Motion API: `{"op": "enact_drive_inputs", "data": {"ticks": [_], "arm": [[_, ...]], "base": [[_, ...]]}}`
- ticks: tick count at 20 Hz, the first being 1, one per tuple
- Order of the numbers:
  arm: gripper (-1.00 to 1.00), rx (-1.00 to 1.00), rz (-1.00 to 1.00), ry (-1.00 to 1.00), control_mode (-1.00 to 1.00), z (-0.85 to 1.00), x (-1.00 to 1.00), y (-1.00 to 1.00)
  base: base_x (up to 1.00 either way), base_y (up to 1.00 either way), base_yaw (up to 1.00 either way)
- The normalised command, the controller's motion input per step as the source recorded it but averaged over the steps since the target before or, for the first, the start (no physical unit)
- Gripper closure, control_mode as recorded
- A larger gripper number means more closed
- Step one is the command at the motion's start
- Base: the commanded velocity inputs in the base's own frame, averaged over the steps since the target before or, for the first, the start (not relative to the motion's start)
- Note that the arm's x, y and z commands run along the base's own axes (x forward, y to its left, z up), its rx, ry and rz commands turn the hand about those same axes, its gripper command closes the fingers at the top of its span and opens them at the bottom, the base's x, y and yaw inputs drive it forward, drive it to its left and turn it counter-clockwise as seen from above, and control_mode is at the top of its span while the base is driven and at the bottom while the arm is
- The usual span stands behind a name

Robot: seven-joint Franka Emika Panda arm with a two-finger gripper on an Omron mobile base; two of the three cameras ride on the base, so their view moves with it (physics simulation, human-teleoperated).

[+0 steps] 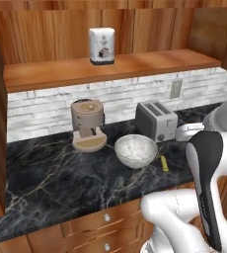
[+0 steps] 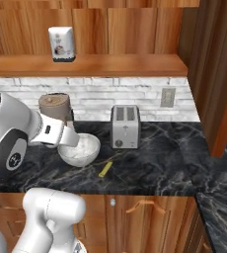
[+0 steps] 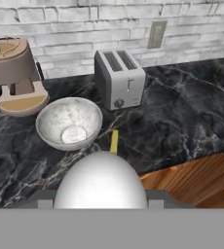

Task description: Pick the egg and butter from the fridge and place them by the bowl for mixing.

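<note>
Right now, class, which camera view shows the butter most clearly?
The hand view: the butter lies unobstructed, just right of the bowl. The right base view shows it whole but smaller; the left base view shows it whole, clear of the arm.

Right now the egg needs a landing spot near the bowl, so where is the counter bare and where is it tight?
Bare marble lies in front of the bowl, towards the counter edge, and to the right of the toaster. It is tight just right of the bowl, where the butter lies, and between bowl and coffee machine. The egg sits between the gripper's fingers.
</note>
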Motion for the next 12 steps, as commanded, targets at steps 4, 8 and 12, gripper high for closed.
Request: {"op": "enact_drive_inputs", "data": {"ticks": [4,8,12], "arm": [[1.0,0.0,0.0,0.0,1.0,0.0,0.0,0.0],[1.0,0.0,0.0,0.0,1.0,0.0,0.0,0.0],[1.0,0.14,-0.01,0.03,-1.0,0.0,0.26,-0.32]], "base": [[0.03,0.0,0.0],[0.0,-0.02,0.0],[0.06,-0.04,-0.02]]}}
